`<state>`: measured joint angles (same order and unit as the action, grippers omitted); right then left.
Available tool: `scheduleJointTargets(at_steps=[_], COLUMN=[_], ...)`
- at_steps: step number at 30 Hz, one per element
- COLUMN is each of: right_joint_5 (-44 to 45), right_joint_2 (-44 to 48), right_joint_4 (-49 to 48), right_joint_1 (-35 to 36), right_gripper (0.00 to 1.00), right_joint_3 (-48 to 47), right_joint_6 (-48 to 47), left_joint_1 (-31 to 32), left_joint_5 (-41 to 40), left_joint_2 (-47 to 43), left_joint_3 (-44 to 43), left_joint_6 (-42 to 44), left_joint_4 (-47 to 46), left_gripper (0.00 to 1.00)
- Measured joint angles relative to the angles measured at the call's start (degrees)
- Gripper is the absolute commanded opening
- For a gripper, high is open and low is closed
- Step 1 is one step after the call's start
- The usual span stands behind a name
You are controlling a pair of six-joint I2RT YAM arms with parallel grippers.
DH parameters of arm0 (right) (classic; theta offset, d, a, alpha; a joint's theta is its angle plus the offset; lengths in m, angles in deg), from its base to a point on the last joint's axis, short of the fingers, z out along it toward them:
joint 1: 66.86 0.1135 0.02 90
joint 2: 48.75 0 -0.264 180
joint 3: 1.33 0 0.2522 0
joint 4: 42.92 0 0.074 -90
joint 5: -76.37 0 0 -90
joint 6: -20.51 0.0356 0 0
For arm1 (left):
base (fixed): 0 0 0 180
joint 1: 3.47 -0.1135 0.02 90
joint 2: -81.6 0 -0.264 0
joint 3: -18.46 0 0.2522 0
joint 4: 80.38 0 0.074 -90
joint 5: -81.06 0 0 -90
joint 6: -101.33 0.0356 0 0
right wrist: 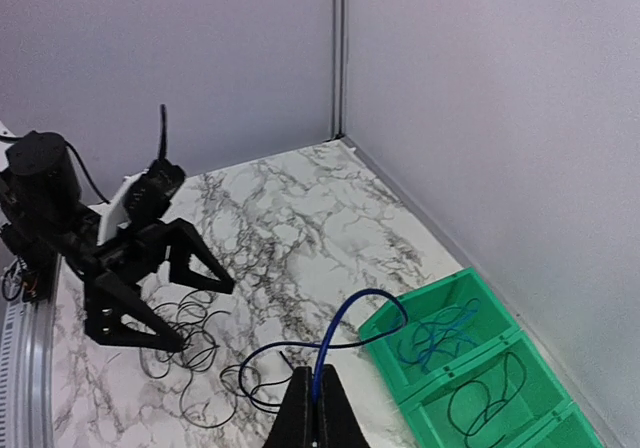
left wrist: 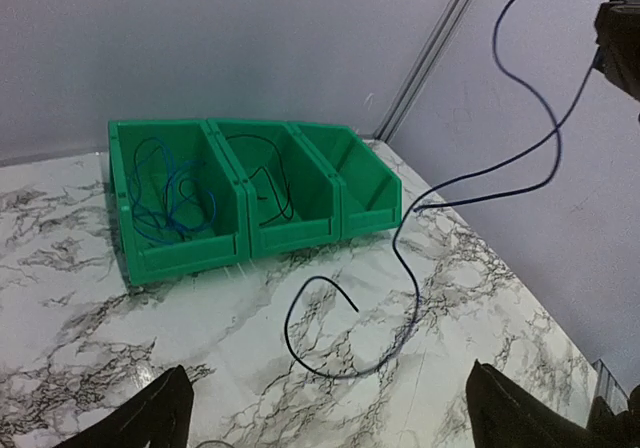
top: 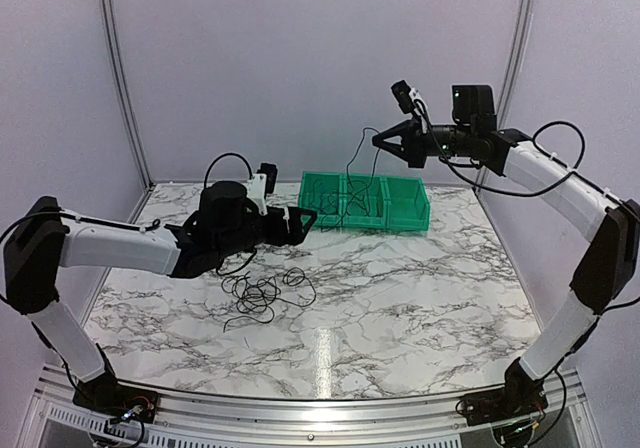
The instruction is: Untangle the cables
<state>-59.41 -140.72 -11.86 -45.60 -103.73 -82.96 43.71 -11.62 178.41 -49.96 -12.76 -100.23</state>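
Nearest the arms, the tangle (top: pixel 262 294) of thin black cables sprawls in loose, springy loops on the marbled surface (top: pixel 420 288). Plenty is left to sort there.

Just beyond it, the left tool (top: pixel 306 220) hangs low with its fingers spread wide and nothing between them. It sits between the tangle and the bins.

Further back stand the green bins (top: pixel 405 213), three rigid plastic compartments joined in a row. From the left wrist view, one end bin holds a coiled blue cable (left wrist: pixel 165 198), the middle holds a black cable (left wrist: pixel 270 183), and the other end bin (left wrist: pixel 365 183) looks bare.

High at the far right, the right tool (top: pixel 381 141) is clenched on a dark-blue cable (right wrist: pixel 322 360). The strand droops in a long, limp curve, and its free end curls in the air in front of the bins, apart from the tangle.

So this strand looks separated, and the step in hand reads as carrying it to a bin. The next move likely calls for swinging the right tool over a compartment and lowering it so the slack wire piles inside. The wire is light and floppy, so the trailing end could snag a bin rim or drape outside.
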Motion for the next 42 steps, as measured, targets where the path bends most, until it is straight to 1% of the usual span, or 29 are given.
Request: scheduleJointTargets(at_steps=[3,5,9,13,16,22,27,36,40,42], right_joint_5=[3.7,6.3,10.7,15.1,18.1,22.4,26.1,32.1,35.5,36.1], right_joint_2=[-1.3,-2.4,-5.7,-10.3,-14.4,-21.7,-26.9,-36.5,-38.7,-38.9], right_joint_4=[0.3,0.4,0.6,1.0,1.4,2.4,2.9,4.1,4.6,5.1], right_joint_1=[0.0,0.0,0.0,-0.1,-0.5,-2.5,-3.8,-4.0,-4.0,-4.0], right_gripper=[0.00,0.00,0.00,0.00,0.00,0.00,0.00,0.00,0.00,0.00], right_joint_3=[-3.5,-5.1,-7.7,-10.0,-13.3,-21.9,-28.7,-35.3,-35.6,-35.6], right_joint_6=[-1.3,-2.2,-3.8,-4.8,-4.8,-4.0,-3.3,-3.0,-3.0,-3.0], left_joint_1=[0.0,0.0,0.0,0.0,0.0,-0.3,-0.6,-0.7,-0.7,-0.7], left_joint_5=[-0.6,-1.0,-2.2,-2.1,-2.2,-3.7,-4.4,-4.7,-9.6,-13.8], left_joint_2=[-3.3,-4.5,-9.1,-14.2,-16.1,-18.6,-18.3,-21.4,-20.7,-18.7], left_joint_3=[-2.7,-5.2,-6.1,-6.5,-6.7,-3.5,-3.3,-0.8,-0.9,-2.4], left_joint_6=[2.9,6.5,13.6,21.0,24.6,25.8,26.7,26.9,25.7,24.5], left_joint_4=[6.1,10.8,17.3,20.0,21.6,22.5,24.5,24.3,24.3,26.4], left_gripper=[0.99,0.99,0.99,0.99,0.99,0.99,0.99,0.99,0.99,0.99])
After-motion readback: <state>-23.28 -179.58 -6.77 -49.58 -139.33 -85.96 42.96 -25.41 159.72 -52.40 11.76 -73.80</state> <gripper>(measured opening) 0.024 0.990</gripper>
